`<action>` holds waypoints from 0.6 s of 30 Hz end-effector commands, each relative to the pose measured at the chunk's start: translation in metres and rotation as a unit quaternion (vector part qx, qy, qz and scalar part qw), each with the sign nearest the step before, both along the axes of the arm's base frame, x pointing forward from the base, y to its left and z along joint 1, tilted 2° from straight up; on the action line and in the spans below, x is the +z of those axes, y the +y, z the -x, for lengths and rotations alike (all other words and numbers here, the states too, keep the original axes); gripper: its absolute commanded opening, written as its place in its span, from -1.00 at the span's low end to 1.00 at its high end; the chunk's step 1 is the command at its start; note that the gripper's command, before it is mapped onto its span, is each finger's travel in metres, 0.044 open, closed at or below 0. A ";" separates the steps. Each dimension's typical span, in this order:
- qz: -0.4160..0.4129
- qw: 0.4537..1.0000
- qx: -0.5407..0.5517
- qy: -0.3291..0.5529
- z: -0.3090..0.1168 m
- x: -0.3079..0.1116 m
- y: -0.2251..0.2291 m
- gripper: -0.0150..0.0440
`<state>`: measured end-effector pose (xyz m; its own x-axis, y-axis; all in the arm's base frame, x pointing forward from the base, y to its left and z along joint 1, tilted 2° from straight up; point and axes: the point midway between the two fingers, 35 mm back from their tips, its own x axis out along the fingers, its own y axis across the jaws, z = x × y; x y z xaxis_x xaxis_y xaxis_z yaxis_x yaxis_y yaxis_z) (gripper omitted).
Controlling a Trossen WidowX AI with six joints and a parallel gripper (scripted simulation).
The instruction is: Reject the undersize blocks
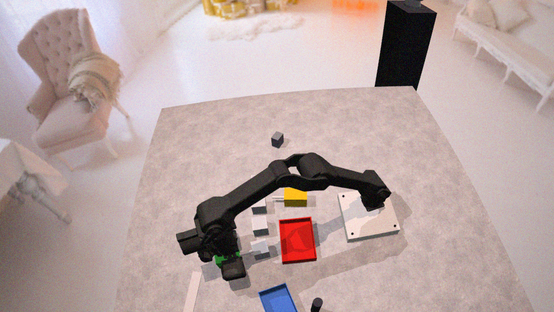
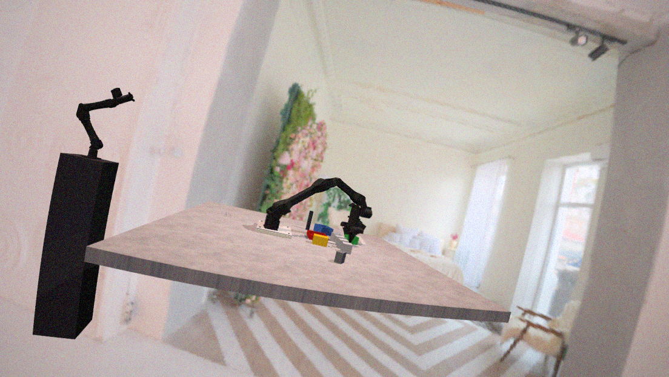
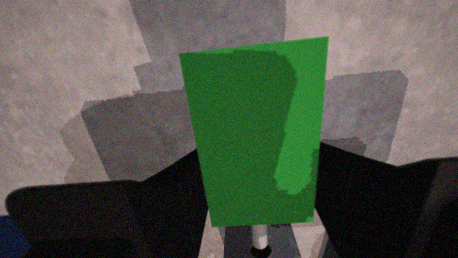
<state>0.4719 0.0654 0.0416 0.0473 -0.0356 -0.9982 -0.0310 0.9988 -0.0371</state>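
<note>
The jaws grip the green gauge (image 1: 219,260) (image 2: 354,239) (image 3: 254,133), its pin pointing right in the top view, toward the nearest block (image 1: 259,247).

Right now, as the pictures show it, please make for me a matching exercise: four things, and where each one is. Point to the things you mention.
1. green gauge (image 1: 219,260) (image 2: 354,239) (image 3: 254,133)
2. red tray (image 1: 297,240)
3. yellow block (image 1: 295,197) (image 2: 320,240)
4. dark cube (image 1: 277,139) (image 2: 339,257)

A. between the row of steel blocks (image 1: 260,225) and the arm's white base (image 1: 368,230) (image 2: 276,233), next to the blue tray (image 1: 277,299) and the yellow block
B. apart, beyond the arm in the top view
C. in the pincer (image 1: 228,255) (image 2: 351,237) (image 3: 251,145)
D. beside two thin pins, partly hidden by the arm in the top view

Pairs: 1-C, 2-A, 3-D, 4-B
</note>
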 end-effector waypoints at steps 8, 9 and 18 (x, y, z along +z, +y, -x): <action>-0.001 1.000 0.001 -0.010 -0.006 0.007 0.000 -0.49; -0.001 1.000 0.001 -0.010 -0.006 0.007 0.000 -0.49; -0.001 1.000 0.001 -0.010 -0.006 0.009 0.000 -0.49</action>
